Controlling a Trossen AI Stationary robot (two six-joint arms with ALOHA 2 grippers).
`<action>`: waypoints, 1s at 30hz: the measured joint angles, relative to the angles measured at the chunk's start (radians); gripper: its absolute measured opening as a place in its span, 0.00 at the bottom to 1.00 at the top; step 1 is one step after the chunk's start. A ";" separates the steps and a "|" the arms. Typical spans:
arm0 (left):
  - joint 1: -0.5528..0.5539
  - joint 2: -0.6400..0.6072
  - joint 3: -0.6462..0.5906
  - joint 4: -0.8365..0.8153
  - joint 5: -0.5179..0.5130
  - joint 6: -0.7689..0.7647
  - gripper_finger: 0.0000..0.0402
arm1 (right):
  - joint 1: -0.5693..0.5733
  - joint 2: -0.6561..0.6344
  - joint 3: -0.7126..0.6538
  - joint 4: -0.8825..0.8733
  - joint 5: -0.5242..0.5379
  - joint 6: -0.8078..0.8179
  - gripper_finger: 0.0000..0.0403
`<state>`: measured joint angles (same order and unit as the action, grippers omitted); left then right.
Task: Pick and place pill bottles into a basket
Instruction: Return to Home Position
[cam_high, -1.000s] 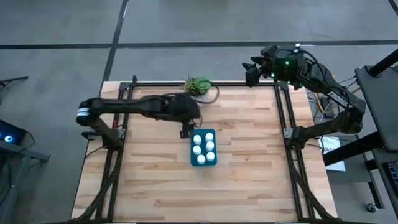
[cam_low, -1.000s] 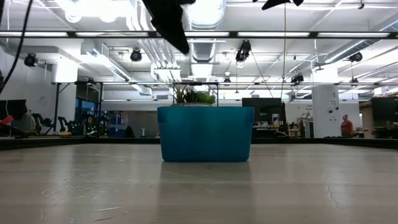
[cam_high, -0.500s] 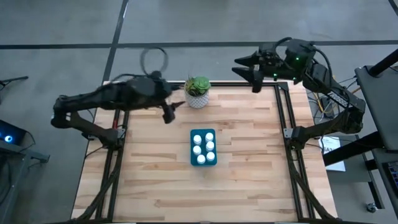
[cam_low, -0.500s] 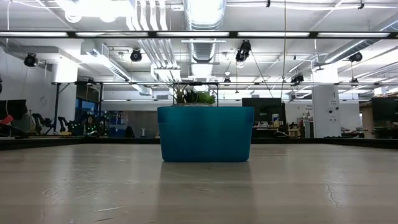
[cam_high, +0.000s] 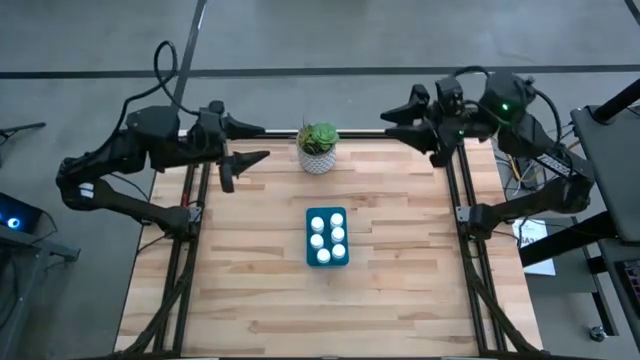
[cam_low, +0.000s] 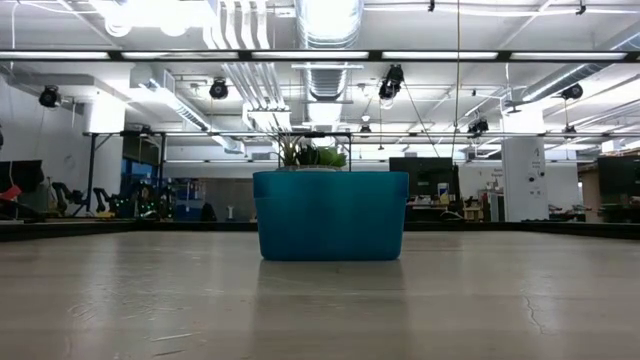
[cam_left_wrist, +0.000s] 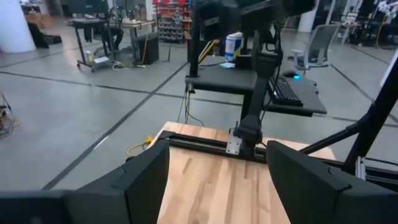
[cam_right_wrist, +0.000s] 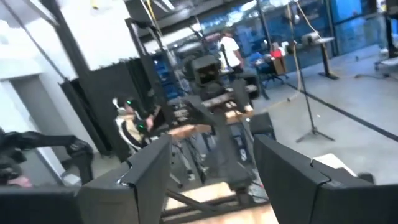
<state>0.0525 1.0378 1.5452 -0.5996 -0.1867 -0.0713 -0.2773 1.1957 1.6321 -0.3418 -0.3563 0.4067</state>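
Observation:
The teal basket (cam_high: 327, 238) stands on the wooden table near its middle, with several white pill bottles (cam_high: 318, 240) upright inside it. In the low view the basket's wall (cam_low: 330, 215) hides the bottles. My left gripper (cam_high: 250, 143) is open and empty over the table's far left edge. Its wrist view (cam_left_wrist: 217, 180) looks across the table. My right gripper (cam_high: 398, 119) is open and empty over the far right edge, and its fingers also show apart in its wrist view (cam_right_wrist: 211, 174).
A white pot with a green plant (cam_high: 318, 148) stands at the middle of the far edge, between the two grippers. It shows behind the basket in the low view (cam_low: 312, 155). Black frame rails (cam_high: 455, 190) run along the table's sides.
My left gripper has gone from just beside the basket's far end back toward the table's far left edge, swinging out of the low view. My right arm has risen and turned its gripper. The basket and bottles have stayed put.

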 joint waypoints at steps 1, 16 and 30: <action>0.000 -0.001 0.000 0.002 0.001 -0.003 0.62 | 0.030 -0.005 0.000 0.009 0.030 0.000 0.54; -0.001 -0.056 0.016 0.088 0.030 0.023 0.50 | 0.327 -0.079 0.000 0.072 0.444 -0.133 0.54; 0.000 -0.148 0.013 0.168 0.105 0.008 0.02 | 0.325 -0.234 -0.005 0.072 0.429 -0.296 0.29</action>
<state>0.0521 0.8893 1.5585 -0.4320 -0.0814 -0.0635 0.0479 0.9619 1.6270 -0.2702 0.0723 0.1105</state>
